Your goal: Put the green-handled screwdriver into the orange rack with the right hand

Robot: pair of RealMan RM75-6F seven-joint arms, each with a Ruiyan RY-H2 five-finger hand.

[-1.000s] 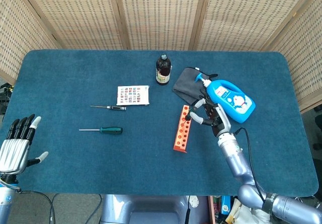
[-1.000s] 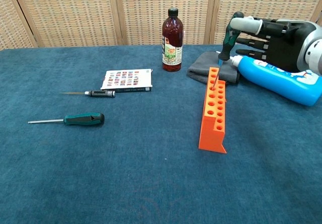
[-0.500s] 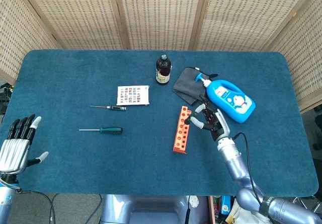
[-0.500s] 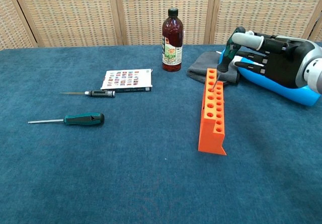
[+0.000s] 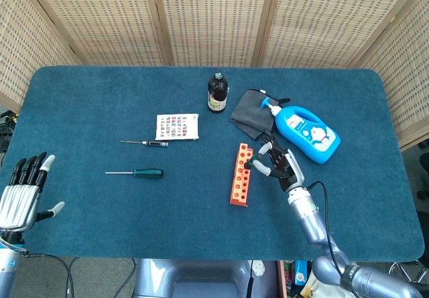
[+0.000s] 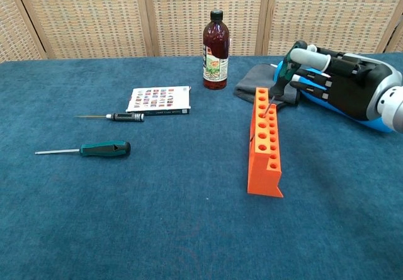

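An orange rack [image 5: 240,175] [image 6: 264,145] with rows of holes stands right of the table's middle. My right hand [image 5: 280,165] [image 6: 343,82] is beside its far end and grips a green-handled screwdriver [image 6: 283,73]. The tool leans, and its thin shaft reaches down into one of the rack's far holes. A second green-handled screwdriver [image 5: 146,173] [image 6: 104,148] lies flat on the cloth at the left, untouched. My left hand [image 5: 20,194] hangs open off the table's front left corner, holding nothing.
A black-handled screwdriver [image 5: 157,143] [image 6: 124,117] and a printed card [image 5: 177,126] [image 6: 160,99] lie left of centre. A dark bottle [image 5: 216,94] [image 6: 215,43], a grey cloth [image 5: 247,112] [image 6: 255,85] and a blue detergent bottle [image 5: 307,132] [image 6: 385,124] crowd behind the right hand.
My right hand has come down and nearer with the screwdriver, whose shaft has sunk further into the rack. The rack has shifted slightly. The left hand is still.
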